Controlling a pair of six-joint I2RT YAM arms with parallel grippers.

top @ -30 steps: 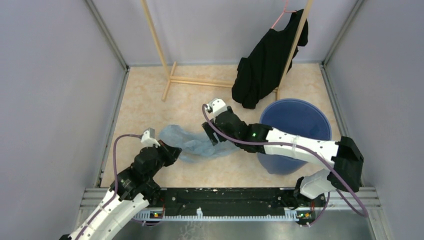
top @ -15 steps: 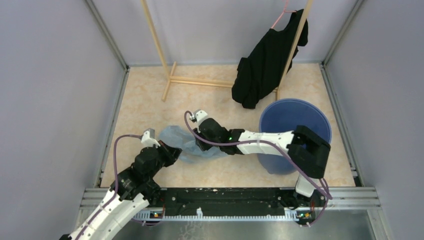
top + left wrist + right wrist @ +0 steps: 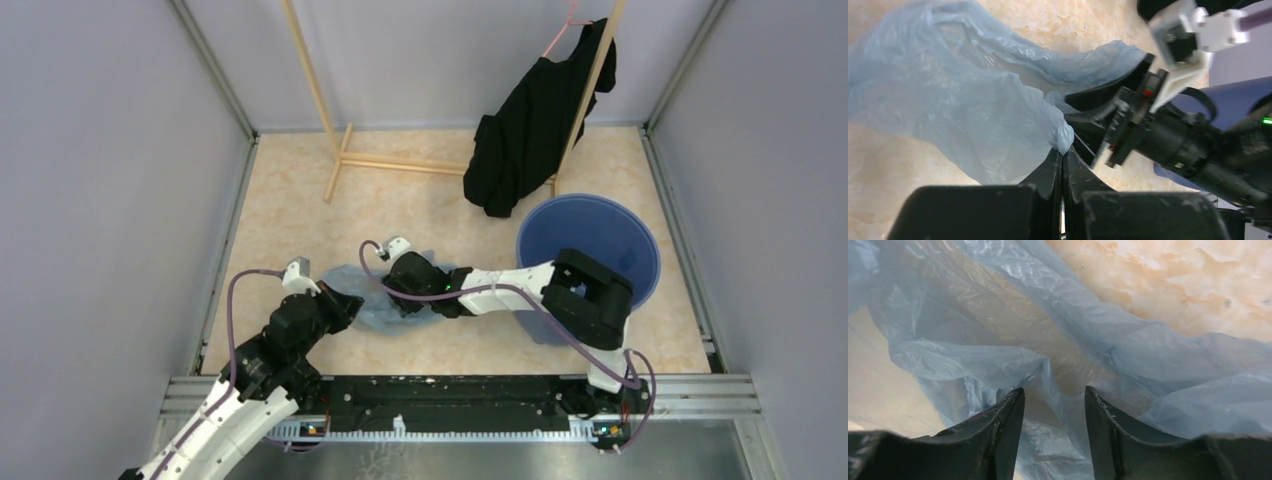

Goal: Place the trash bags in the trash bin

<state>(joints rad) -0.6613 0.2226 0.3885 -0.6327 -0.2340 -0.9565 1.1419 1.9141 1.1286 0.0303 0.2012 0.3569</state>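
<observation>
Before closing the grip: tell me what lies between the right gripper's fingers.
Right wrist view: only crinkled trash bag film sits between the open fingers of the right gripper.

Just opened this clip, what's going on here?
The left gripper is shut on an edge of the pale-blue trash bag, which lies crumpled between the two arms. The right gripper is open over the film, with a fold between its fingers. The blue trash bin stands to the right, and the bag is not yet in it.

The trash bag (image 3: 1128, 345) is thin, crinkled, glossy film — my fingers (image 3: 995, 440) matt black plastic; the trash bin (image 3: 600, 235) smooth plastic.
</observation>
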